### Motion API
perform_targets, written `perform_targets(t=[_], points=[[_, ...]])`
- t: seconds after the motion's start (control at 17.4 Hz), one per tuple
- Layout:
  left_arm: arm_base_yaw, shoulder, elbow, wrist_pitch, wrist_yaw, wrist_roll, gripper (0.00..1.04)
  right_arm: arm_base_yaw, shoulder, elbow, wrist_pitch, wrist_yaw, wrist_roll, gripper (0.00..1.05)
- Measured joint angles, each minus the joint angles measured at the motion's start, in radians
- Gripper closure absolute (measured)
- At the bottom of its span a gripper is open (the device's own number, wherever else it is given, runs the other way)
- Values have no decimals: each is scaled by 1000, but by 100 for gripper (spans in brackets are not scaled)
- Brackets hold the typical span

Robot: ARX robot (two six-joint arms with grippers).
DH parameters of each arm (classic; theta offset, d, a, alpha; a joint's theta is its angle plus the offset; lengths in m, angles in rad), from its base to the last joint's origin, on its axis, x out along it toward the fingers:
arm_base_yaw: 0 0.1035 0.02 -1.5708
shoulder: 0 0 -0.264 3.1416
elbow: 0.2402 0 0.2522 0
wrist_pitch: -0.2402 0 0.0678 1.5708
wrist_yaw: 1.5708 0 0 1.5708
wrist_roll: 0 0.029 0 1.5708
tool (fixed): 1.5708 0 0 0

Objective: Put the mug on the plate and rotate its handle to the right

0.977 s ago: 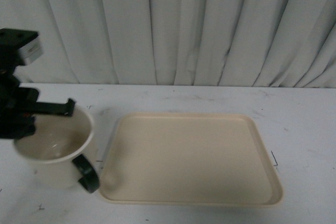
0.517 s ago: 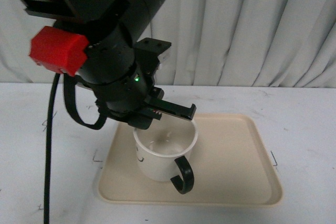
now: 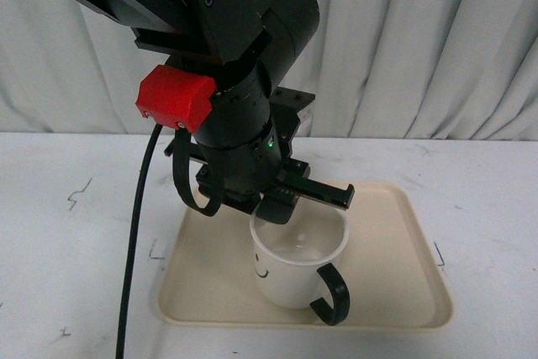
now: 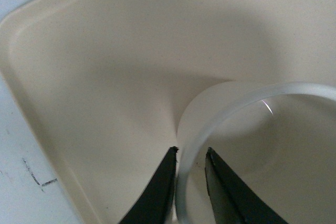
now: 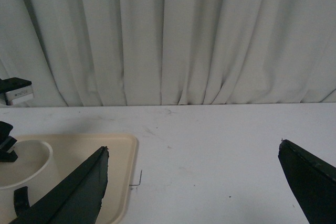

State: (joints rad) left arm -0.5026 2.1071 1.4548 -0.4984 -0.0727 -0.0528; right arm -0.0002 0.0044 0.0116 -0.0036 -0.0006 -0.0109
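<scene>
The white mug (image 3: 294, 271) is over the middle of the beige plate (image 3: 395, 292); I cannot tell whether it rests on the plate or is held just above it. Its black handle (image 3: 332, 293) points to the front right, and part of the smiley face shows on its front left. My left gripper (image 3: 290, 199) is slightly open around the mug's far rim, one finger inside and one outside, as the left wrist view shows (image 4: 190, 153). The mug's rim (image 4: 252, 95) and the plate (image 4: 105, 51) fill that view. My right gripper (image 5: 193, 153) is open and empty above the table, right of the plate (image 5: 118, 174).
A black cable (image 3: 139, 241) hangs from the left arm over the table left of the plate. A grey curtain (image 3: 403, 39) closes the back. Small black marks (image 3: 439, 254) sit on the white table by the plate's corners.
The left arm has carried the mug from the table left of the plate to the right, over the plate's middle. The handle has stayed at the front right.
</scene>
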Motion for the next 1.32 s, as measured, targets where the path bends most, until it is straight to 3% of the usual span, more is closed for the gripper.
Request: perform_targets(t=[0.17,0.57,0.75,0.8,0.86,0.92,0.98,1.03,1.09,1.15,1.32], points=[[2,-26,-28,22,5,1,62,0,0,0,0,0,0,6],[18,-119,-99,68,5,1,40,0,0,0,0,0,0,6],[84,-345,-267,230,-58,2,10,0,0,0,0,0,0,6],[105,-412,-301,232,-81,0,6,0,0,0,0,0,0,6],[113,-424,-299,245,-88,0,7,0,0,0,0,0,0,6],[104,-412,-360,436,-132,10,10,0,0,0,-1,0,0,6],[105,-421,-507,759,-235,26,21,0,0,0,0,0,0,6],[116,-447,-654,973,-257,34,30,0,0,0,-1,0,0,6],[233,-628,-945,1450,-226,35,61,0,0,0,0,0,0,6],[286,-771,-1140,1490,-134,35,99,0,0,0,-1,0,0,6],[355,-933,-1244,1467,-86,38,103,0,0,0,0,0,0,6]])
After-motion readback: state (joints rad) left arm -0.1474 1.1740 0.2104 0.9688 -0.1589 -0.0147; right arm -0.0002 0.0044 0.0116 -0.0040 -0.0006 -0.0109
